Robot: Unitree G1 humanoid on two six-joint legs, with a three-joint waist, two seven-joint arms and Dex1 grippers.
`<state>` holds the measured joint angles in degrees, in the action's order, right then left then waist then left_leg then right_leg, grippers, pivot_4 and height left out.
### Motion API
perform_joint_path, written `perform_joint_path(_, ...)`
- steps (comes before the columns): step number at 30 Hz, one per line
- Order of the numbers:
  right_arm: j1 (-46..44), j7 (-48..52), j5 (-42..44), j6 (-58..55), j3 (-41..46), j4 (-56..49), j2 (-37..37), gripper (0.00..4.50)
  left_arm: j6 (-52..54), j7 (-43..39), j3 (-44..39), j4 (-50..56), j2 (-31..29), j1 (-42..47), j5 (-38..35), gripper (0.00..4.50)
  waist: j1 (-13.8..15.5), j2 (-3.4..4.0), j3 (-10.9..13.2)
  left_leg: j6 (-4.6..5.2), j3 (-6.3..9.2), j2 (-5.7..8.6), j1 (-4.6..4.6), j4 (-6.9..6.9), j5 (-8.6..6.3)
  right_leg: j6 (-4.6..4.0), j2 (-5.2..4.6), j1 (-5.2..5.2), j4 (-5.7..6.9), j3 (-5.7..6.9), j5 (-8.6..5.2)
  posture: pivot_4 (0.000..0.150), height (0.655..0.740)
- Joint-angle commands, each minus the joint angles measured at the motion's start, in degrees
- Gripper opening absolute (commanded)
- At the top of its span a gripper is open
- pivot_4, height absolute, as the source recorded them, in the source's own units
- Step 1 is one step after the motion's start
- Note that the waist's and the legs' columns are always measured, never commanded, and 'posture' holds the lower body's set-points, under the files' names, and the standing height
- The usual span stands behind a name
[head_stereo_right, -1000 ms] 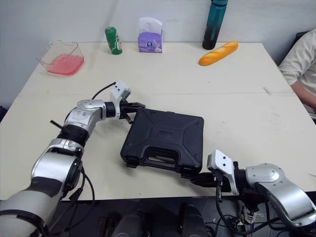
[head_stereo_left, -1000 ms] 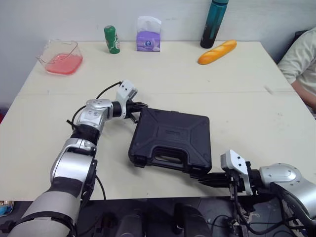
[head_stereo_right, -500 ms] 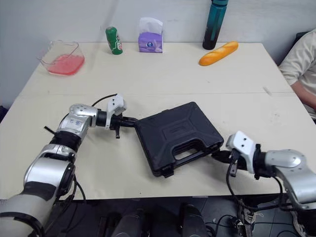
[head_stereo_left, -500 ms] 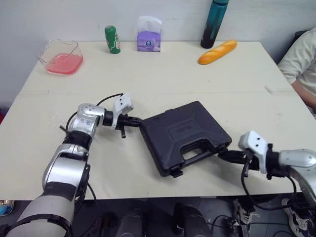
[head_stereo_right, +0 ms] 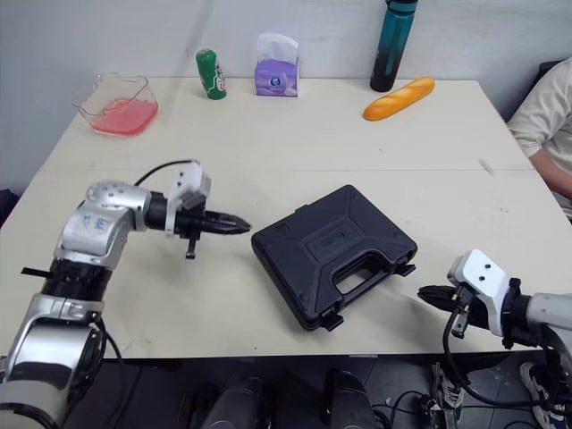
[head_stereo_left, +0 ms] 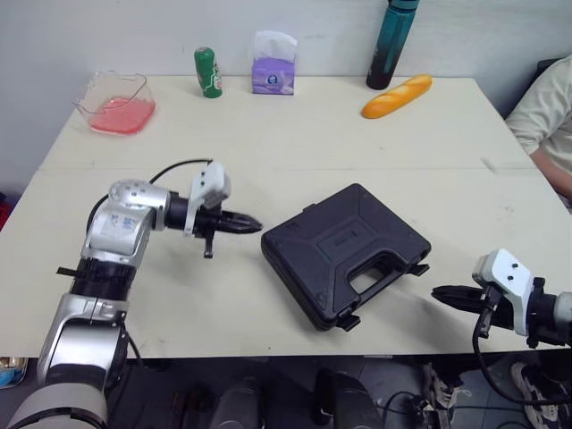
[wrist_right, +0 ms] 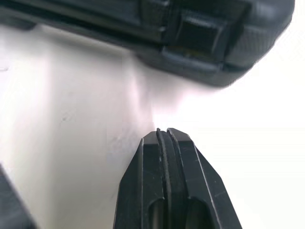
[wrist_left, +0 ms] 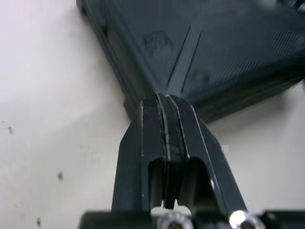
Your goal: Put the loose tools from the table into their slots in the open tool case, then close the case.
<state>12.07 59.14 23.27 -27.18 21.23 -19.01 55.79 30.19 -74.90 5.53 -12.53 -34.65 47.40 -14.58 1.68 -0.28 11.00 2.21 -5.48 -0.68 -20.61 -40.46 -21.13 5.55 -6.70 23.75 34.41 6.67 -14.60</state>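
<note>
Pointing the left gripper (head_stereo_left: 253, 224), clamped tight on nothing, at the left corner of the closed black tool case (head_stereo_left: 344, 250), just beside it. Holding the right gripper (head_stereo_left: 438, 292), likewise pinched empty, apart from the case's handle side, near the table's (head_stereo_left: 313, 134) front edge.

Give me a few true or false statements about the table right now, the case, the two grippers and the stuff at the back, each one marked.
1. The tool case lies closed. True.
2. The left gripper grips the case. False: it is shut and apart from the case.
3. The right gripper is open. False: its fingers are pressed together.
4. The bread loaf lies near the teal bottle. True.
5. The green can lies tipped over. False: it stands upright.
</note>
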Motion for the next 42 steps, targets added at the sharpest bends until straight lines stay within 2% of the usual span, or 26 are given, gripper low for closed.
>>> perform_joint_path(1, 0.59, -3.5, 1.37, -3.5, 2.93, -3.75, -1.38, 0.05, 3.35, 2.41, 1.39, 3.2, 5.68, 5.37, -3.29, 0.0, 0.17, 0.0, 0.0, 0.0, 0.01, 0.0, 0.0, -0.03, 0.0, 0.0, 0.0, -0.02, 0.0, 0.0, 0.0, 0.15, 0.7314)
perform_joint_path(4, 0.24, -5.91, 1.62, -5.89, 2.68, -4.97, -2.5, 0.05, 1.15, 4.2, 5.14, 0.68, 11.76, 8.62, -1.34, 0.0, 0.02, 0.0, 0.0, 0.01, 0.0, 0.06, 0.02, -0.03, 0.0, 0.01, 0.02, -0.03, -0.01, 0.0, 0.01, 0.15, 0.7314)
perform_joint_path(7, -1.17, -8.14, 2.59, -8.6, 1.92, -6.59, -3.44, 0.05, -3.88, 7.89, 9.45, -8.32, 21.08, 13.04, 2.18, 0.0, 0.25, 0.0, 0.0, 0.02, -0.01, 0.05, 0.01, -0.04, 0.01, 0.01, 0.07, -0.03, -0.01, 0.07, 0.01, 0.15, 0.7314)
perform_joint_path(10, -3.05, -9.44, 2.79, -10.33, 0.81, -7.09, -3.65, 0.05, -9.6, 10.42, 11.78, -17.71, 27.28, 16.55, 5.57, 0.0, 0.2, 0.0, 0.0, 0.04, -0.04, 0.08, 0.0, -0.04, 0.02, 0.03, 0.07, -0.02, -0.06, 0.03, 0.02, 0.15, 0.7314)
perform_joint_path(17, -6.27, -11.08, 3.03, -12.28, -1.71, -7.45, -3.84, 0.05, -19.82, 14.14, 14.9, -36.44, 36.97, 22.27, 12.09, 0.0, -0.17, 0.0, 0.0, 0.05, -0.06, 0.04, -0.01, 0.11, 0.01, 0.03, 0.07, 0.05, -0.15, 0.06, 0.02, 0.15, 0.7314)
perform_joint_path(24, -7.91, -11.99, 3.61, -13.28, -3.32, -8.25, -4.18, 0.05, -35.01, 18.34, 24.26, -44.44, 37.32, 20.86, 25.1, 0.0, 0.18, -0.03, -0.03, 0.13, -0.02, 0.05, 0.05, 0.1, -0.03, 0.03, -0.05, -0.03, -0.44, 0.1, 0.02, 0.15, 0.7314)
perform_joint_path(30, -10.98, -12.83, 3.25, -13.54, -4.56, -6.83, -4.07, 0.05, -37.55, 17.4, 25.46, -45.23, 37.67, 19.26, 27.87, 0.0, -0.04, -0.11, -0.18, 0.2, 0.03, 0.02, 0.15, 0.11, -0.1, 0.0, -0.53, -0.14, -0.48, 0.05, 0.0, 0.15, 0.7314)
perform_joint_path(42, -18.11, -12.7, 6.67, -18.15, -4.66, -7.29, -4.47, 0.05, -40.45, 17.62, 25.8, -45.55, 38.22, 17.78, 31.3, 0.0, -0.52, -0.46, -0.51, 0.27, 0.0, 0.03, 0.26, 0.11, -0.14, 0.0, -0.61, -0.22, -0.48, 0.32, 0.0, 0.15, 0.7314)
